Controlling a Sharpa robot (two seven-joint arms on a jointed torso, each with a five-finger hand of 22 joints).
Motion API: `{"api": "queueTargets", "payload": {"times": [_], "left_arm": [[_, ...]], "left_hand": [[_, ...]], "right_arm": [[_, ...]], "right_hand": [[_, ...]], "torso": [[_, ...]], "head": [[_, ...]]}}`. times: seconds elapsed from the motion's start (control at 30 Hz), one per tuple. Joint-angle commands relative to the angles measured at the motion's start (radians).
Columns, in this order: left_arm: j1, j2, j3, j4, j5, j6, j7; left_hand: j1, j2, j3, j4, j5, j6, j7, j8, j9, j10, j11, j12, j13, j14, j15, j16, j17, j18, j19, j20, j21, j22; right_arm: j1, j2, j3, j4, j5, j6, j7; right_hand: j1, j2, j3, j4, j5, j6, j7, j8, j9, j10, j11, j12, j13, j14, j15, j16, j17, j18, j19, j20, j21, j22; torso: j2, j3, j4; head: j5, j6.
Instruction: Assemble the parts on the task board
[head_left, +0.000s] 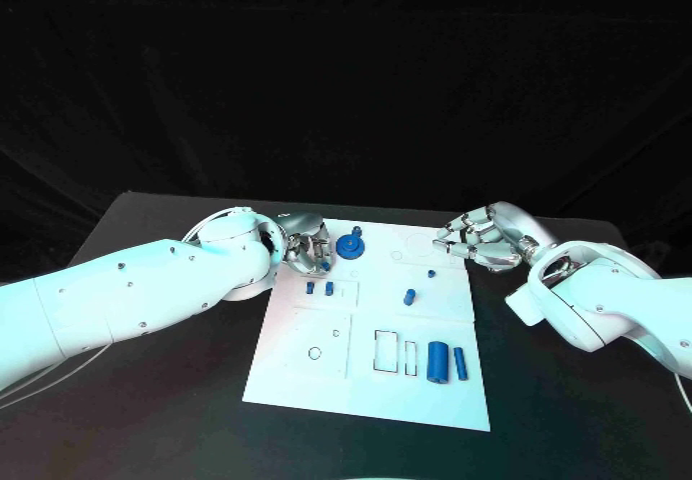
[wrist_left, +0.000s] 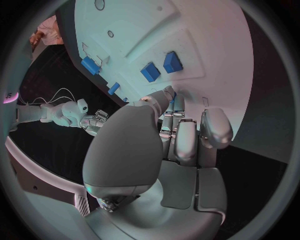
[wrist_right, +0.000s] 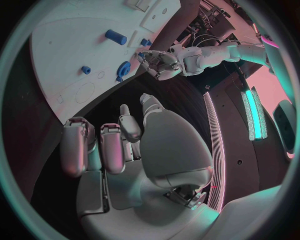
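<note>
My left hand (head_left: 303, 252) sits at the far left corner of the task board (head_left: 303, 370), fingers curled toward a small blue piece just beside them; whether they touch or pinch it I cannot tell. My right hand (head_left: 483, 238) hovers off the board's far right corner, fingers loosely bent and holding nothing. I judge the step in hand to be handling this small piece. Two blue cylinders (head_left: 438, 358) lie near the board's right near corner, and small blue pieces (head_left: 319, 287) stand mid-board. Next, I reckon, I need a firm grip and a careful alignment before pressing down.
</note>
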Motion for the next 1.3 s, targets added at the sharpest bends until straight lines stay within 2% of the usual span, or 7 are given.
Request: {"api": "queueTargets", "payload": {"times": [0.03,0.2,0.4,1.03,1.1,1.3], "left_arm": [[0.0,0.003,0.0,0.0,0.005,0.031,-0.004],[0.0,0.006,0.0,-0.003,0.005,0.029,-0.004],[0.0,0.01,-0.001,-0.006,0.01,0.021,-0.004],[0.0,0.01,-0.002,-0.008,0.012,0.04,-0.015],[0.0,0.009,-0.002,-0.008,0.012,0.041,-0.016],[0.0,0.005,-0.002,-0.006,0.012,0.034,-0.019]], "left_hand": [[-0.013,0.001,0.001,-0.004,-0.006,0.005,-0.002,-0.006,0.0,0.004,0.003,-0.005,-0.001,0.004,0.001,-0.001,-0.001,-0.014,0.001,0.001,0.002,0.0],[-0.017,0.0,0.001,-0.005,-0.008,0.004,-0.002,-0.009,-0.001,0.004,0.003,-0.008,-0.001,0.004,0.001,0.0,0.0,-0.013,0.0,0.001,0.002,0.0],[-0.028,-0.005,0.004,-0.01,-0.009,-0.031,0.004,-0.042,-0.014,0.006,0.007,-0.02,-0.002,0.003,0.004,0.003,0.0,-0.013,-0.002,0.003,0.003,0.001],[-0.032,-0.009,0.006,-0.015,-0.01,-0.046,0.006,-0.059,-0.02,0.012,0.007,-0.024,0.001,0.003,0.005,0.004,-0.001,-0.014,-0.001,0.003,0.007,0.007],[-0.034,-0.01,0.006,-0.017,-0.01,-0.05,0.006,-0.062,-0.022,0.012,0.008,-0.026,0.001,0.003,0.005,0.004,-0.002,-0.014,-0.002,0.003,0.007,0.006],[-0.039,-0.021,0.007,-0.024,-0.009,-0.082,0.01,-0.088,-0.032,0.016,0.008,-0.031,0.004,0.001,0.006,0.004,-0.006,-0.014,-0.003,0.004,0.007,0.007]], "right_arm": [[-0.001,0.001,0.0,0.001,-0.004,0.001,0.007],[-0.001,0.001,0.0,0.001,-0.004,0.001,0.007],[-0.001,0.002,0.0,0.001,-0.004,0.002,0.007],[-0.001,0.0,0.0,-0.001,-0.004,0.001,0.007],[-0.001,0.0,0.0,-0.001,-0.004,0.001,0.008],[-0.001,0.0,0.0,-0.004,-0.005,0.003,0.007]], "right_hand": [[0.002,0.009,-0.004,-0.001,0.006,-0.007,0.001,0.005,0.001,-0.006,0.001,-0.005,0.0,0.054,-0.006,-0.007,0.041,0.021,-0.006,0.0,-0.004,0.105],[0.002,0.009,-0.004,-0.001,0.006,-0.007,0.001,0.005,0.001,-0.006,0.001,-0.005,0.0,0.054,-0.006,-0.007,0.041,0.021,-0.006,0.0,-0.004,0.105],[0.002,0.009,-0.004,-0.001,0.006,-0.007,0.001,0.005,0.001,-0.006,0.001,-0.005,0.0,0.054,-0.006,-0.007,0.041,0.021,-0.006,0.0,-0.004,0.105],[0.001,0.01,-0.006,0.0,0.006,-0.008,0.001,0.005,0.002,-0.012,0.001,-0.012,-0.007,0.052,-0.006,-0.011,0.035,0.022,-0.009,0.0,-0.011,0.101],[0.002,0.009,-0.007,-0.001,0.006,-0.009,0.001,0.005,0.002,-0.037,0.001,-0.04,-0.038,0.049,-0.006,-0.02,0.023,0.024,-0.014,0.0,-0.019,0.096],[0.011,0.011,-0.016,0.002,0.007,-0.018,0.0,0.009,0.007,-0.195,0.0,-0.261,-0.266,0.032,-0.007,-0.073,-0.039,0.038,-0.049,-0.001,-0.085,0.056]], "torso": [[0.0,0.0001,0.0002],[0.0,0.0001,-0.0002],[0.0,0.0001,-0.0003],[0.0,0.0002,0.0003],[0.0,0.0002,0.0003],[0.0,0.0001,0.0001]], "head": [[0.0,-0.001],[0.0,-0.001],[0.0,-0.002],[-0.002,-0.002],[-0.002,-0.002],[-0.003,-0.001]]}}
